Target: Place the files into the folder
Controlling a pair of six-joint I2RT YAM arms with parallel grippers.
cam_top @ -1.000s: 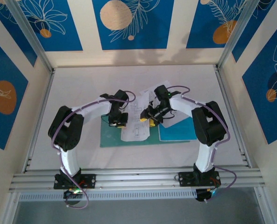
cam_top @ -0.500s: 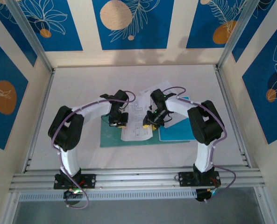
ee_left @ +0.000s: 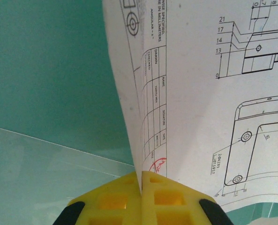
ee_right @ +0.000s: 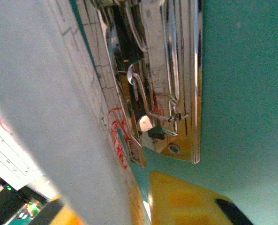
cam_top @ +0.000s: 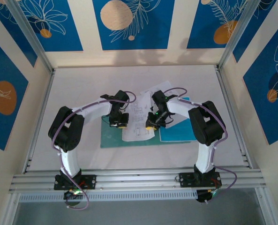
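Left fingers (ee_left: pixel 111 202): pressed together on the edge of one printed white sheet of the files (cam_top: pixel 138 132).
Right fingers (ee_right: pixel 185 202): set beside a white sheet; they are slightly parted and closing.
Files: spread across the folder's middle, overhanging its far edge.
Folder (cam_top: pixel 109 138): laid flat near the desk (cam_top: pixel 82 89) middle, its metal clip (ee_right: pixel 163 93) exposed.

You'll find both arms built alike: the left arm (cam_top: pixel 89 110) and the right arm (cam_top: pixel 185 105) wear white shells between chunky black joint housings, and a lilac cable (cam_top: pixel 82 107) trails along each. Their black bases (cam_top: pixel 74 182), at six o'clock in the overhead view, show red fittings and a small green light (cam_top: pixel 74 192). The left pincer (ee_left: pixel 141 180) and right pincer (ee_right: pixel 129 206) carry yellow fingers (ee_left: pixel 115 201) moulded with square recesses and black corners.
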